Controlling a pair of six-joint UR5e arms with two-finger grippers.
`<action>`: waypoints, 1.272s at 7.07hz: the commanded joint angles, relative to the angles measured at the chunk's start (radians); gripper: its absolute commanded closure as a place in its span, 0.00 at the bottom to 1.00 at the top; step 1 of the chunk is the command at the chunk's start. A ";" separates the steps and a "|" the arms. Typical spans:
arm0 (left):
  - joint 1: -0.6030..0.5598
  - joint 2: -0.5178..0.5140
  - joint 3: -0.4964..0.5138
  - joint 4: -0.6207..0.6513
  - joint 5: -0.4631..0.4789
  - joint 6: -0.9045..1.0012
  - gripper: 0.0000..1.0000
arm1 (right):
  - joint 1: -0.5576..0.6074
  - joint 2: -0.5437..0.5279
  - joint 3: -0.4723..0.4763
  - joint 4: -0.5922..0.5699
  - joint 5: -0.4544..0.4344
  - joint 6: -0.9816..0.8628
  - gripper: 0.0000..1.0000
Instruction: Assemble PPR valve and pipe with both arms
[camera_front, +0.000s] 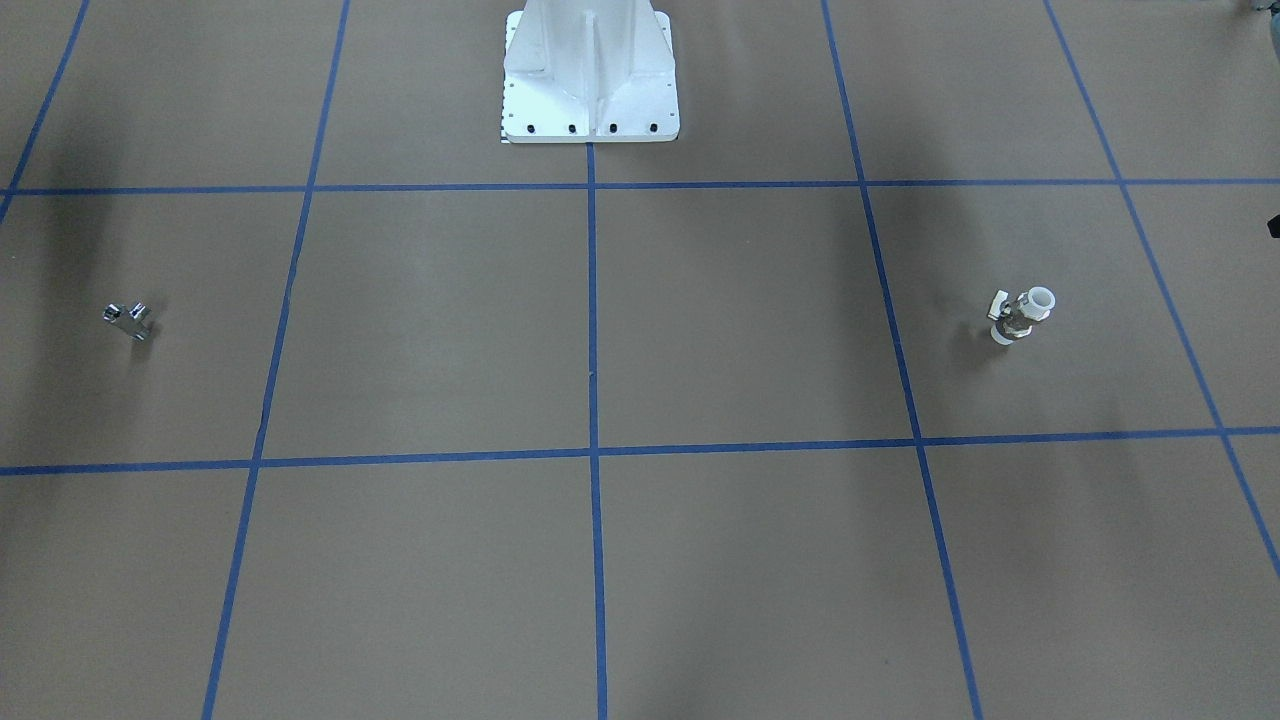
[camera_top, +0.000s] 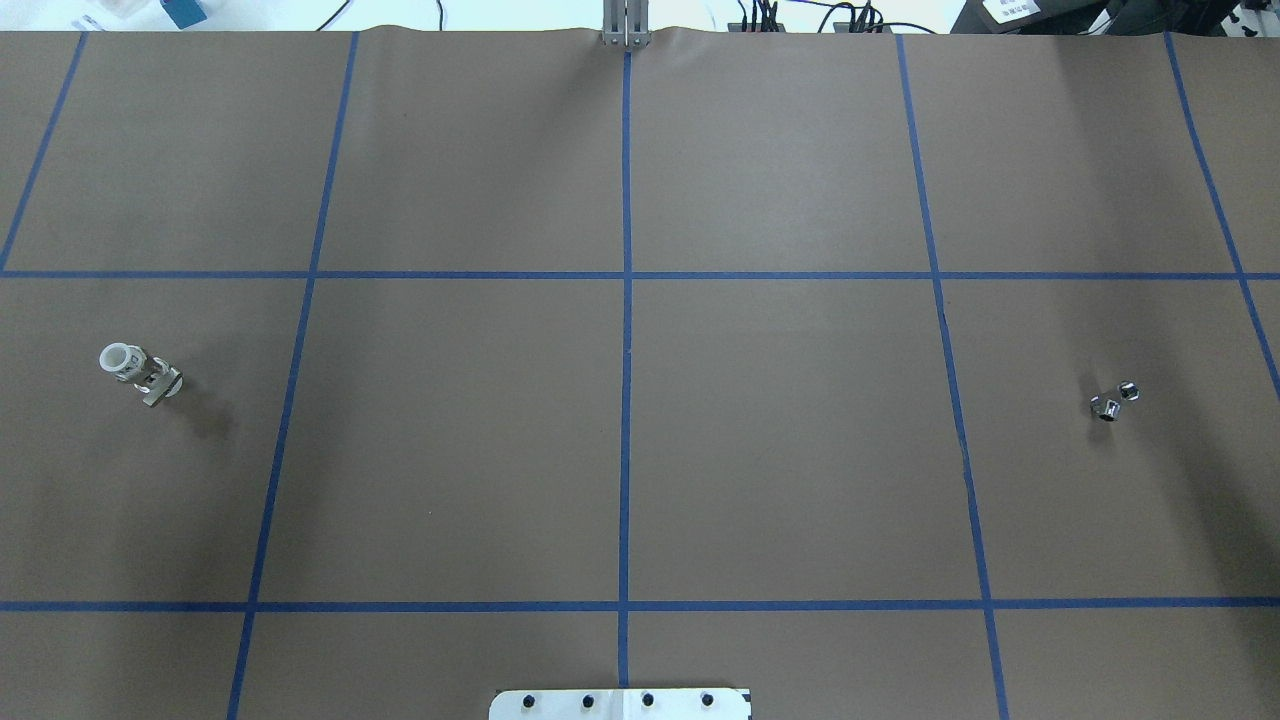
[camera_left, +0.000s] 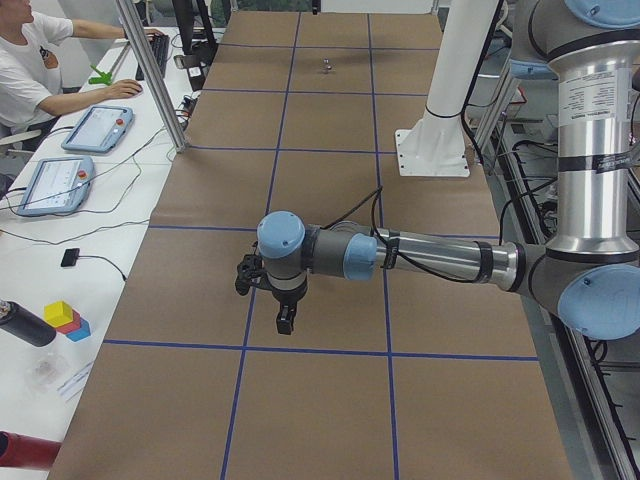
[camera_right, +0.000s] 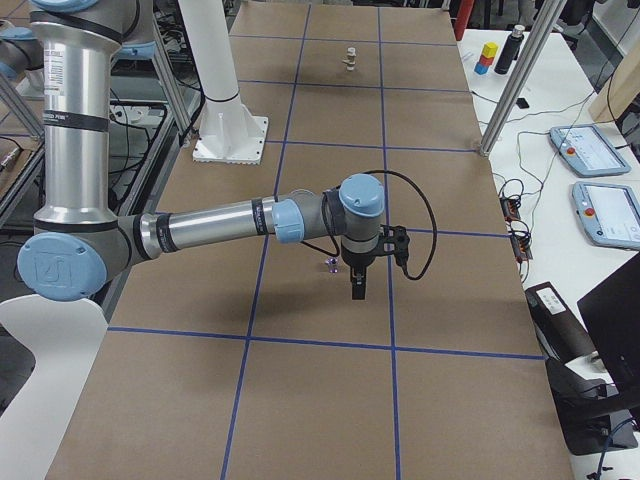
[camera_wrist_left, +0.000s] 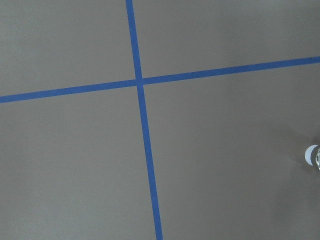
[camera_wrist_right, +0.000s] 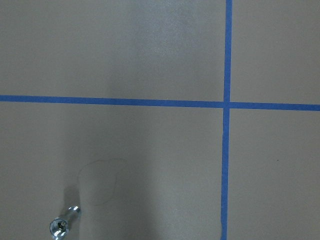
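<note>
**Both arms before the first grasp.** My left tool (camera_left: 286, 320) is hanging above the desk (camera_top: 800, 450), pointing down. It is showing only in a side view, so I cannot tell whether it is wide or narrow. The same is applying to my right tool (camera_right: 358, 288).

The PPR valve (camera_top: 140, 370) is standing on one white end with its open end up. It is sitting off to one side of my left tool, not beneath it, and my left wrist camera is catching only its edge at the frame border. The chrome pipe (camera_wrist_right: 62, 223) fitting is lying on the desk near my right tool, also off its centre line.

The two parts are resting well apart, one within reach of each arm, so I am judging that each tool is meant to take its own. Neither is grasped yet. Each tool is needing a sideways correction before descending.
</note>
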 joint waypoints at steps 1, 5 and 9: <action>0.003 -0.002 -0.007 -0.008 0.028 -0.003 0.00 | 0.000 -0.002 -0.001 0.002 0.000 0.000 0.00; -0.005 0.009 -0.016 -0.011 0.033 -0.023 0.00 | 0.000 -0.010 0.002 0.003 0.008 -0.002 0.00; -0.008 0.033 -0.070 -0.049 0.033 -0.156 0.00 | -0.003 -0.016 -0.003 0.058 0.001 0.011 0.00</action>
